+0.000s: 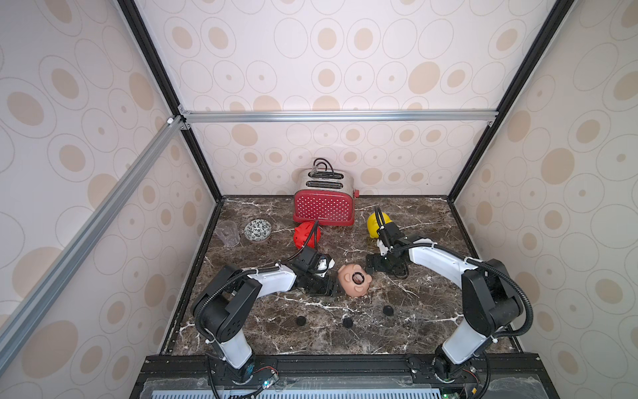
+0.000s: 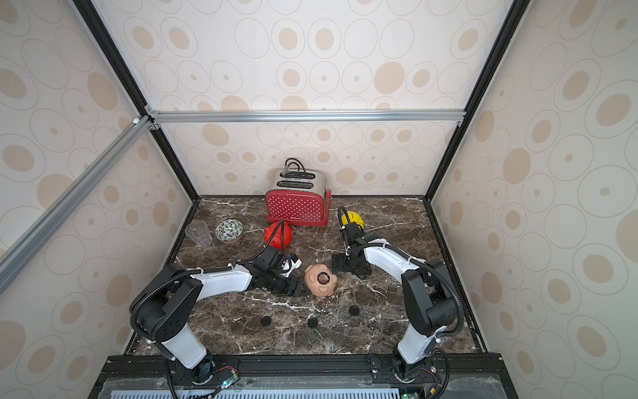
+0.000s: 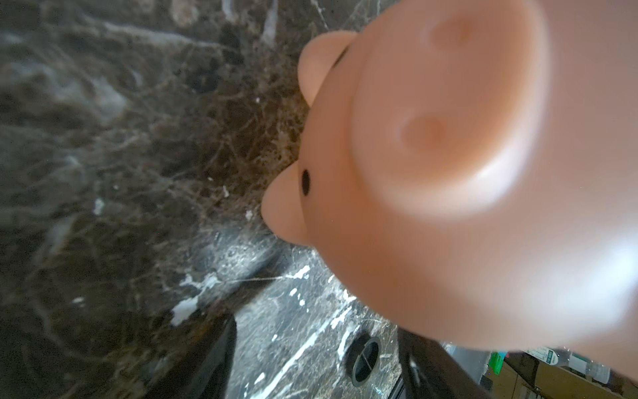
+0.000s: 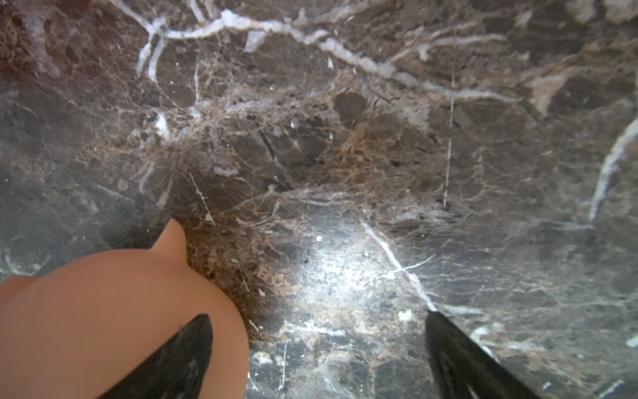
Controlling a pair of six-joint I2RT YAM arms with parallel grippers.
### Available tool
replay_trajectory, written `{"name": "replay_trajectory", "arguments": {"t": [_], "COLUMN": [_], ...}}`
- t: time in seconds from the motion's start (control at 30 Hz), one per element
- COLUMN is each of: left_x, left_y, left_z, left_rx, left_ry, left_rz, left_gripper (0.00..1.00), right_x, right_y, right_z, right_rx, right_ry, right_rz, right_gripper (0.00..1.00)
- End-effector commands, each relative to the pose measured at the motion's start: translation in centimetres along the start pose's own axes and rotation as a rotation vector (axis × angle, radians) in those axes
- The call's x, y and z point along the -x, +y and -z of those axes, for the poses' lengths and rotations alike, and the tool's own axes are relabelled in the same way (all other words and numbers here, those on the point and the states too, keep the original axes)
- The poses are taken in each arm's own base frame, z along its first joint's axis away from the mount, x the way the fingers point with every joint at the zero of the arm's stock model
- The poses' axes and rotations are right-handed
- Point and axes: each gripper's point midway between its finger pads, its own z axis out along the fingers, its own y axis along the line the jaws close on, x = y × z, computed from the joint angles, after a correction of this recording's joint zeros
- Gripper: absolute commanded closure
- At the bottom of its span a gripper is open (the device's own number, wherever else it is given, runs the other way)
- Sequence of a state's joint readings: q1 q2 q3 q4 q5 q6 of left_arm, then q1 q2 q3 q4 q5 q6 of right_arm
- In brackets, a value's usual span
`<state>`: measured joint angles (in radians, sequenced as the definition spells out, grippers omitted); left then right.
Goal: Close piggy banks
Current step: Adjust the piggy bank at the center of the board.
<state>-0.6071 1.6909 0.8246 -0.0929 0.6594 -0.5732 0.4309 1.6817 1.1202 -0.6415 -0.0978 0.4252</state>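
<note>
The peach-pink piggy bank (image 1: 348,285) lies on its back mid-table, its round belly hole (image 1: 358,277) facing up and dark. My left gripper (image 1: 330,286) sits close against its left side, open; in the left wrist view its fingers (image 3: 214,362) stand wide apart over bare marble, with the pig's snout (image 3: 448,114) filling the picture. My right gripper (image 4: 316,316) is open just right of the pig (image 4: 103,311), one fingertip (image 4: 196,338) in front of its rear. The red piggy bank (image 1: 306,235) and the yellow piggy bank (image 1: 374,221) stand further back.
Three black round plugs (image 1: 301,321) (image 1: 347,322) (image 1: 388,310) lie on the marble table (image 1: 431,331) near the front; one plug (image 3: 364,359) shows between the left fingers. A red polka-dot toaster (image 1: 324,205) stands at the back, with a patterned bowl (image 1: 257,230) and a clear cup (image 1: 228,233) at back left.
</note>
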Motion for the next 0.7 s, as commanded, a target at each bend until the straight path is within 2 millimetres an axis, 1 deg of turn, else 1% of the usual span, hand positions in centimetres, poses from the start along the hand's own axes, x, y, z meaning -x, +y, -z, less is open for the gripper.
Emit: {"name": "replay_trajectory", "arguments": {"t": [0.0,0.17,0.4,0.53,0.67], "left_x": [1.8,2.0,2.8,3.3,3.3], "left_y": [0.8,1.1,1.1,1.0,1.0], "left_z": [0.4,1.0,1.8,1.8,1.5], "left_rx": [0.044,0.060,0.070,0.066,0.065], "left_ry": [-0.048,-0.058,-0.076,-0.075,-0.069], "left_rz": [-0.017,-0.012,-0.010,-0.010,-0.008], "left_gripper": [0.26,0.25,0.25,0.25,0.25], "right_x": [-2.5,-2.7,-3.5,-3.7,-3.8], "right_y": [-0.3,-0.2,0.0,0.2,0.4], "right_z": [-0.4,-0.1,0.0,0.1,0.1], "right_rx": [-0.013,0.002,0.025,0.040,0.056], "right_ry": [0.079,0.074,0.089,0.092,0.090], "right_rz": [0.030,0.031,0.039,0.031,0.028], "right_gripper": [0.02,0.02,0.01,0.01,0.01]}}
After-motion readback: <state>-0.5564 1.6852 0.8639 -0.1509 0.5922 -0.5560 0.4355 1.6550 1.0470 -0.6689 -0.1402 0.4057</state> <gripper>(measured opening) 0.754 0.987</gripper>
